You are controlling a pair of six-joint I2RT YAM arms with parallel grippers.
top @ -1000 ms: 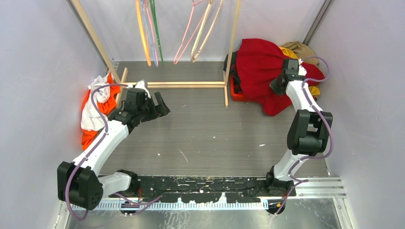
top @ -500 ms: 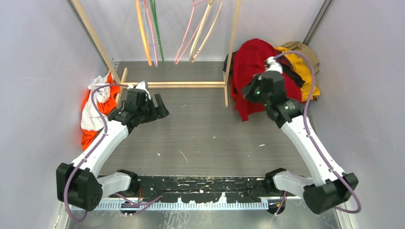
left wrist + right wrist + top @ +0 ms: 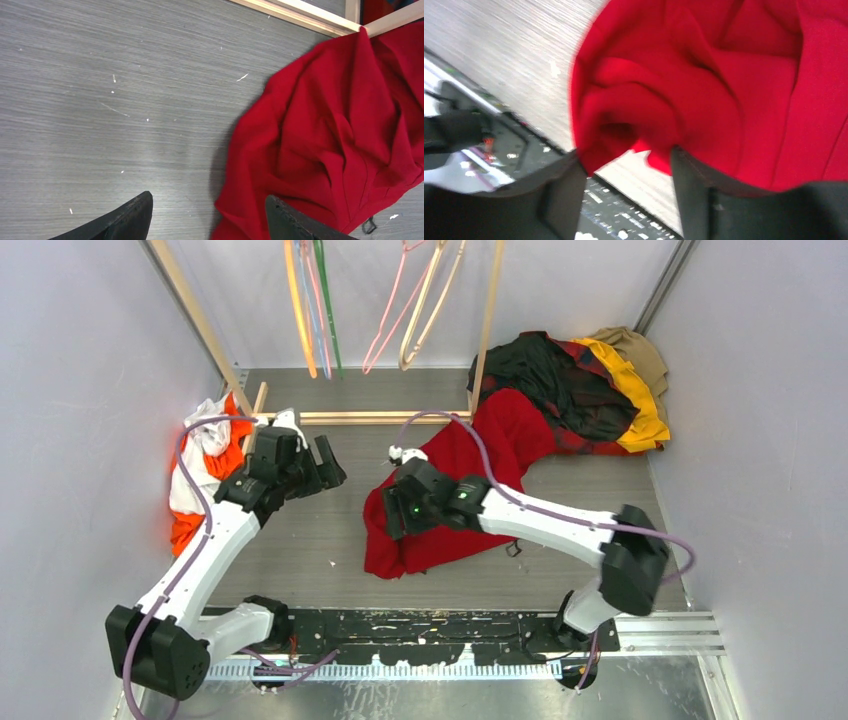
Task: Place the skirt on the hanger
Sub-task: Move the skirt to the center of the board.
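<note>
The red skirt (image 3: 515,430) lies crumpled on the grey floor, stretching from the rack's right foot down to the middle (image 3: 340,130). My right gripper (image 3: 392,512) sits over its near-left end. Its jaws stand apart, and a red fold (image 3: 724,75) drapes over the fingers (image 3: 629,160) without being pinched. My left gripper (image 3: 330,465) hovers open just left of the skirt's edge, empty (image 3: 207,200). The cream hanger (image 3: 425,325) hangs from the rack at the back, far from both grippers.
A wooden rack (image 3: 390,418) with its upright post (image 3: 487,330) crosses the back. Orange, green and pink hangers (image 3: 315,310) hang left of the cream one. A pile with a plaid shirt (image 3: 560,390) and yellow cloth (image 3: 640,410) fills the back right. Orange-white cloth (image 3: 200,470) lies left.
My right arm swept from the back-right pile to the middle of the floor, dragging the skirt along. Its jaws, shut on the cloth before, have parted. The left arm barely moved.
</note>
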